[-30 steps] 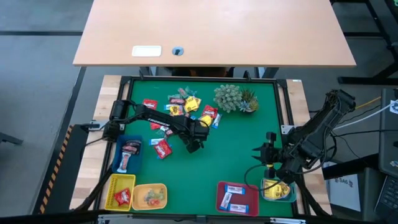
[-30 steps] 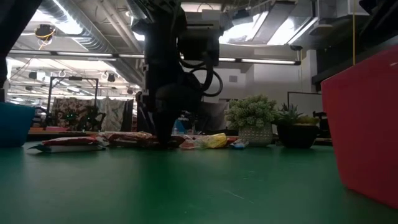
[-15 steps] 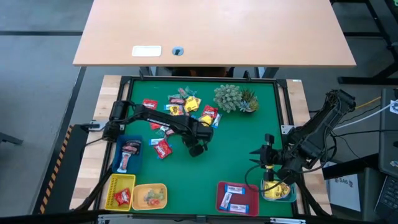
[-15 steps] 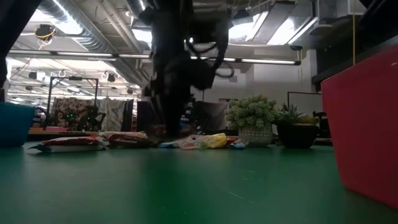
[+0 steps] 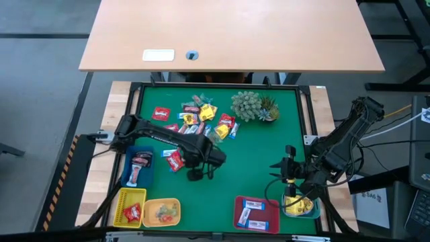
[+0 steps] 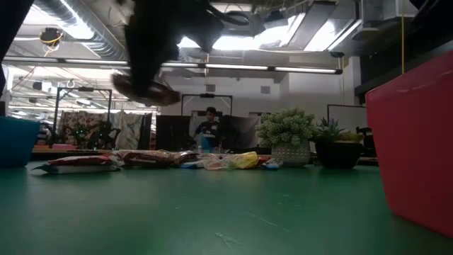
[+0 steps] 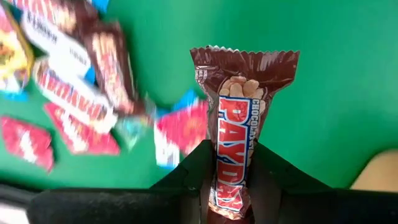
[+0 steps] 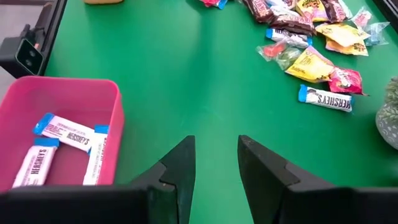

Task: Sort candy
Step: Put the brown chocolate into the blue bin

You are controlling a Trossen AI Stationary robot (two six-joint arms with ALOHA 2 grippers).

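A pile of wrapped candy [image 5: 201, 117] lies at the far middle of the green mat; it also shows in the left wrist view [image 7: 74, 93] and the right wrist view [image 8: 311, 37]. My left gripper [image 5: 197, 173] hovers near the mat's middle, shut on a brown PayDay bar [image 7: 242, 106]. In the low view it is a blurred dark shape [image 6: 148, 81] well above the mat. My right gripper [image 5: 285, 168] is open and empty at the near right, above the mat beside the red tray [image 8: 37, 99]. My left gripper pinches the PayDay bar between its two fingers [image 7: 199, 171], across the bar's lower part [image 7: 231, 177]. The bar sticks out lengthwise beyond the fingertips, its crimped free end [image 7: 244, 59] farthest out. The bar is lifted clear of the mat.
A blue tray [image 5: 138, 167], a yellow tray [image 5: 129, 207] and a pale yellow tray [image 5: 161, 212] stand at the near left. A red tray [image 5: 255, 214] and a blue tray [image 5: 300, 205] stand at the near right. A spiky green plant [image 5: 252, 105] stands far right. A person [image 6: 207, 131] stands behind the table.
My left gripper has risen from the edge of the candy pile and gone toward the table's near left with the brown bar, which is now lifted clear of the mat.
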